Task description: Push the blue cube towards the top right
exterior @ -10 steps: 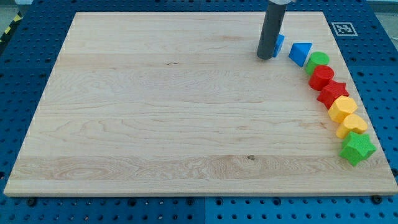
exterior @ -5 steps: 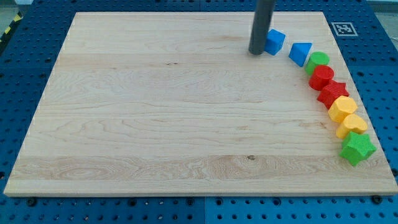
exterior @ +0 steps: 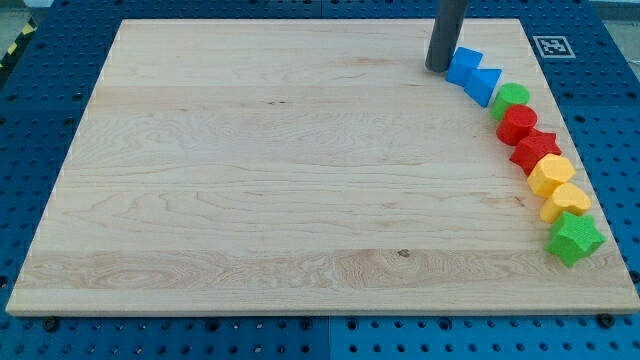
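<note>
The blue cube (exterior: pixel 465 66) sits near the board's top right, touching a blue triangular block (exterior: pixel 486 84) at its lower right. My tip (exterior: pixel 437 67) rests on the board right against the cube's left side. The dark rod rises from it out of the view's top.
A curved row of blocks runs down the right edge: green round block (exterior: pixel 513 98), red round block (exterior: pixel 518 123), red star (exterior: pixel 535 148), two yellow blocks (exterior: pixel 550 173) (exterior: pixel 567 199), green star (exterior: pixel 574 238). A marker tag (exterior: pixel 551 45) lies off the wooden board's (exterior: pixel 250 170) top right corner.
My tip moved right and slightly up, pushing the blue cube to the right until it touches the blue triangular block.
</note>
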